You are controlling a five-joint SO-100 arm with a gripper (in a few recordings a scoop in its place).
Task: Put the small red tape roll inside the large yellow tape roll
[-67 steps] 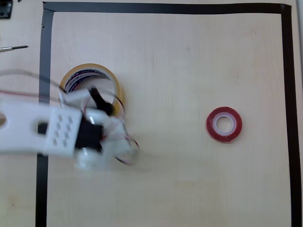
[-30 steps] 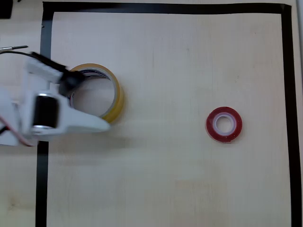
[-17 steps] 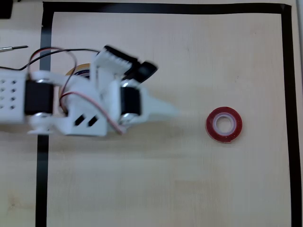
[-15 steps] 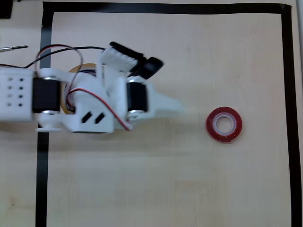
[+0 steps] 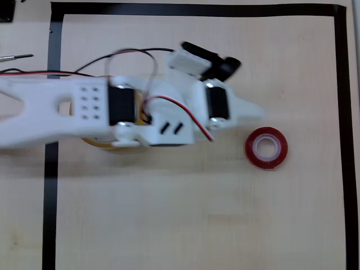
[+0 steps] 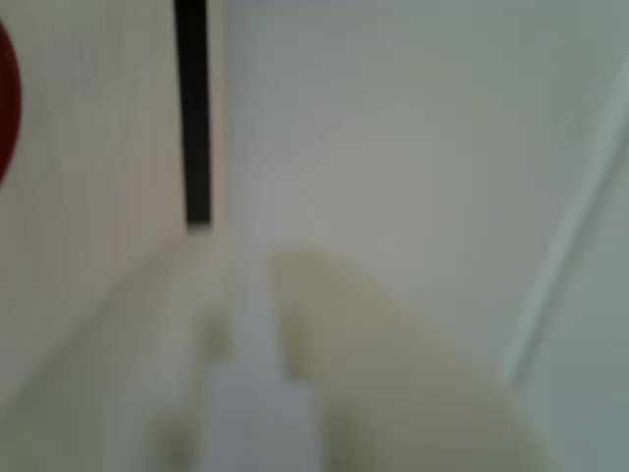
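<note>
The white two-finger gripper [image 5: 256, 110] now reaches out over the pale wooden table [image 5: 197, 214], its pointed tip just up and left of the small glossy red tape roll with a white core [image 5: 266, 147] in the overhead view, near it but not touching. Half a second ago the tip was well short of that roll; the arm has swung across the table from the left side, where it hung over the large yellowish translucent tape roll [image 5: 107, 144]. That roll is now mostly covered by the arm's white body, with only a sliver of its lower rim showing.

The fingers are pressed together: the overhead view shows one blurred white point, and the wrist view is too soft to show them clearly. A red edge sits at the far left of the wrist view, beside the black tape border line [image 6: 192, 108].

Neither roll has moved. The reach is nearly finished; the grasp of the red roll is not yet begun, so the gripper likely needs to centre over the ring and descend
</note>
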